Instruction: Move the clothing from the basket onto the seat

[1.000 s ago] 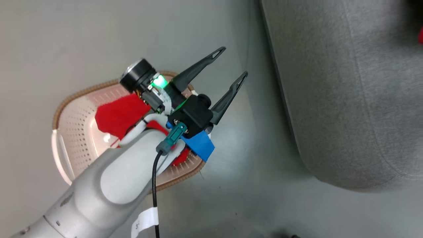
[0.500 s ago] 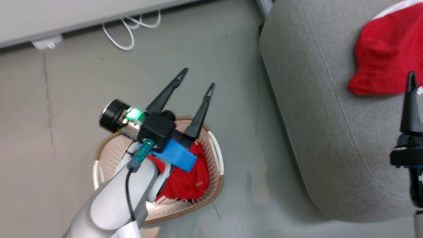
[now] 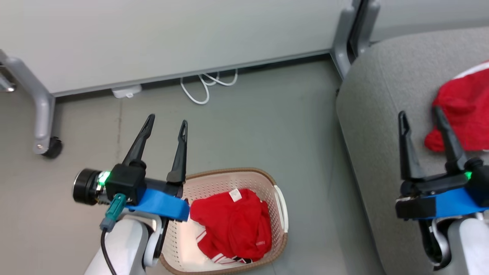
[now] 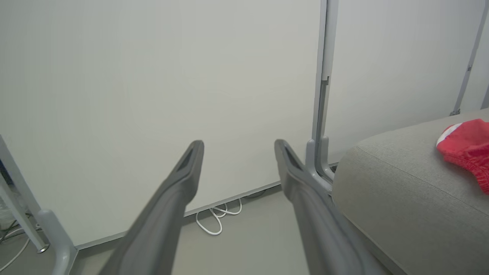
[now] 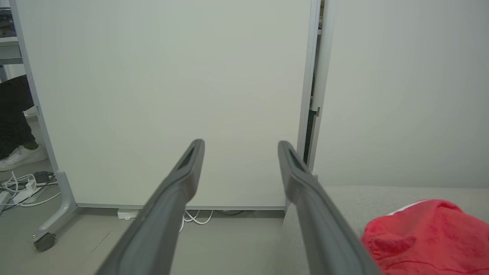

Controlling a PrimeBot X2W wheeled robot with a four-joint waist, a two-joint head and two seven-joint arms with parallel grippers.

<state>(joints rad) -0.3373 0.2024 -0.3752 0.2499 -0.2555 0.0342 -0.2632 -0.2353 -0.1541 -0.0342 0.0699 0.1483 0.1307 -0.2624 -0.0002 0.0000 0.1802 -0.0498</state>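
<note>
Lifted clear of the basket (image 3: 229, 170) since half a second ago, leaving the left gripper (image 3: 167, 120) at its left rim, fingers spread wide and holding nothing. Tilted up meanwhile on the head camera's side, bringing wall (image 3: 153, 38) and cables (image 3: 206, 86) into frame. Likewise spread and empty for the right gripper (image 3: 418, 111), hovering over the seat (image 3: 374, 114) just beside one red garment (image 3: 462, 103) already lying there. Heaped in the basket: the remaining clothing (image 3: 233, 225), label up, striped hem toward the near rim.

Risks from here, by judgement:
- Pinching only a top fold, dragging the pile half out and dropping it on the floor (image 3: 248, 126) between basket and seat.
- Snagging a fingertip in the perforated wall and tipping the light basket.
- Nudging the placed garment off the seat's edge with the right gripper.
</note>
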